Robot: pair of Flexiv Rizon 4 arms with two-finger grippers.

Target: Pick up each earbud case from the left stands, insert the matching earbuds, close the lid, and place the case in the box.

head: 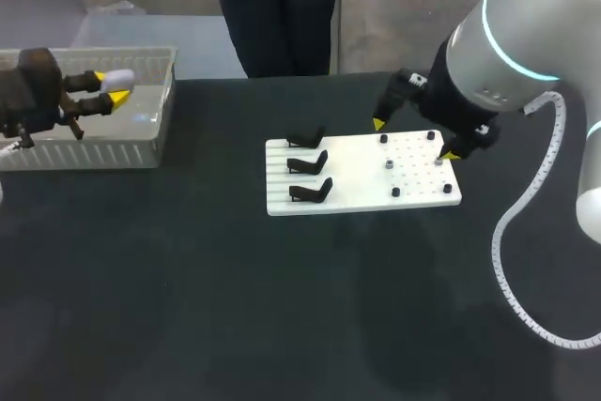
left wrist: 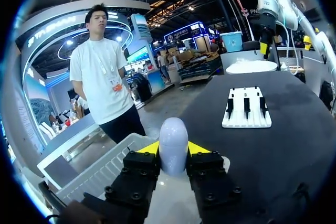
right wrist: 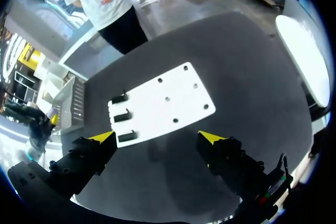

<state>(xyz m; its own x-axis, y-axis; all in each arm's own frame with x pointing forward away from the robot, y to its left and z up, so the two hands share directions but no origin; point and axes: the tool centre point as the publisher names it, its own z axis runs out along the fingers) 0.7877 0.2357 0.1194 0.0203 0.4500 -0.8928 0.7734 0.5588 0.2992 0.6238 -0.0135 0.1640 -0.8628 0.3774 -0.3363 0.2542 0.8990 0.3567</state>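
My left gripper (head: 110,86) is shut on a closed white earbud case (head: 118,76) and holds it over the clear plastic box (head: 150,143) at the table's back left. In the left wrist view the case (left wrist: 173,142) stands upright between the yellow tips, above the box's ribbed wall (left wrist: 100,174). Three black stands (head: 310,164) on the left part of the white board (head: 362,196) carry no case. My right gripper (head: 414,138) hangs open above the board's right part, its fingers wide apart with nothing between them; its wrist view looks down on the board (right wrist: 173,103).
Several small dark and grey pegs (head: 387,165) stick up from the right half of the board. A person stands beyond the table's far edge without touching it. Dark tabletop (head: 235,307) stretches in front of the board.
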